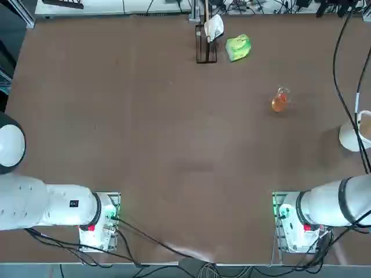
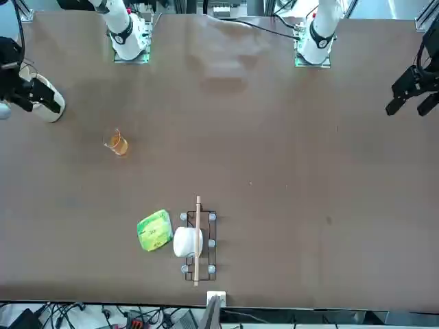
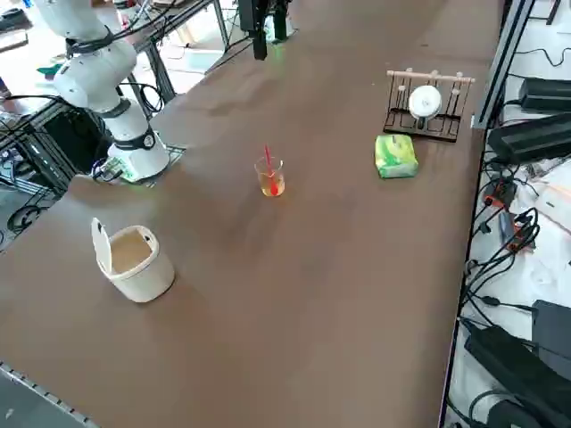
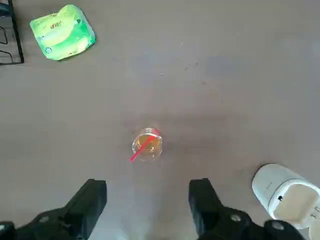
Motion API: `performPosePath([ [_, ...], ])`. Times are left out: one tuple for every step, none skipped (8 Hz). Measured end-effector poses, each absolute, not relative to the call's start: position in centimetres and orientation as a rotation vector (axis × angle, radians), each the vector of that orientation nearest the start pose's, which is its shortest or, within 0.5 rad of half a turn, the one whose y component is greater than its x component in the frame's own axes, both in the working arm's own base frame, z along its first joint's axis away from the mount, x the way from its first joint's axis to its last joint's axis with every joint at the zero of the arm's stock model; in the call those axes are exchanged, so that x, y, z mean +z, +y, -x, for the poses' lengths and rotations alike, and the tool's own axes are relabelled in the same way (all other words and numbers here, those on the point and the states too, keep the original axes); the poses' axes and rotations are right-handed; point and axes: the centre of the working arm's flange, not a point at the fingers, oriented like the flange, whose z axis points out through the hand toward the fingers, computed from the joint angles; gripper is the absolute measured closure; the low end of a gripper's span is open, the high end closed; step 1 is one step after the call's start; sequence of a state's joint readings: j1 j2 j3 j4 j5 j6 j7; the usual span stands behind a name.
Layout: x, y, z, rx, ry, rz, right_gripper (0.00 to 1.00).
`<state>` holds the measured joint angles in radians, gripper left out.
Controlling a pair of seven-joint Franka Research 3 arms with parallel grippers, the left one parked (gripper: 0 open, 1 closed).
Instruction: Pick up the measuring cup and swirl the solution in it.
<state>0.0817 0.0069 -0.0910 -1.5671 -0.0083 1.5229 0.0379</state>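
Right gripper: raised above the table, holding nothing. In the wrist view its 2 dark fingers stand well apart with bare tabletop between them. In the front view the gripper sits at the left edge of the frame, upper part, over the white cup.

Measuring cup: upright on the table in the right half of the top view, above centre height. It is clear glass, untouched, standing apart from every other item. In the front view it appears left of centre; in the right side view, near the middle of the frame. In the wrist view it lies just beyond the gap between the fingers.

Solution: orange, filling the lower part of the vessel. A thin red stick stands tilted in the cup and rises past its rim.

Other items: the white cup, open-topped with a raised lid, at the right edge of the top view. A green packet lies at upper centre, just beside a small dark rack carrying 1 white object.
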Motion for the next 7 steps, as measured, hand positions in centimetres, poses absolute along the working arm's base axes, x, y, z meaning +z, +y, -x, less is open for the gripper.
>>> performPosePath([
  [61.84, -0.59, -55.13, 0.08, 0.075, 3.149, 0.0],
  [61.84, -0.58, -55.13, 0.08, 0.075, 3.149, 0.0],
  [61.84, -0.58, -55.13, 0.08, 0.076, 3.149, 0.0],
  [61.9, -0.57, -55.14, 0.077, 0.076, 3.149, 0.0],
  [62.12, -0.53, -55.16, 0.07, 0.075, 3.149, 0.0],
  [62.2, -0.36, -55.15, 0.069, 0.07, 3.149, 0.0],
  [61.93, 0.18, -55.18, 0.082, 0.058, 3.153, 0.0],
])
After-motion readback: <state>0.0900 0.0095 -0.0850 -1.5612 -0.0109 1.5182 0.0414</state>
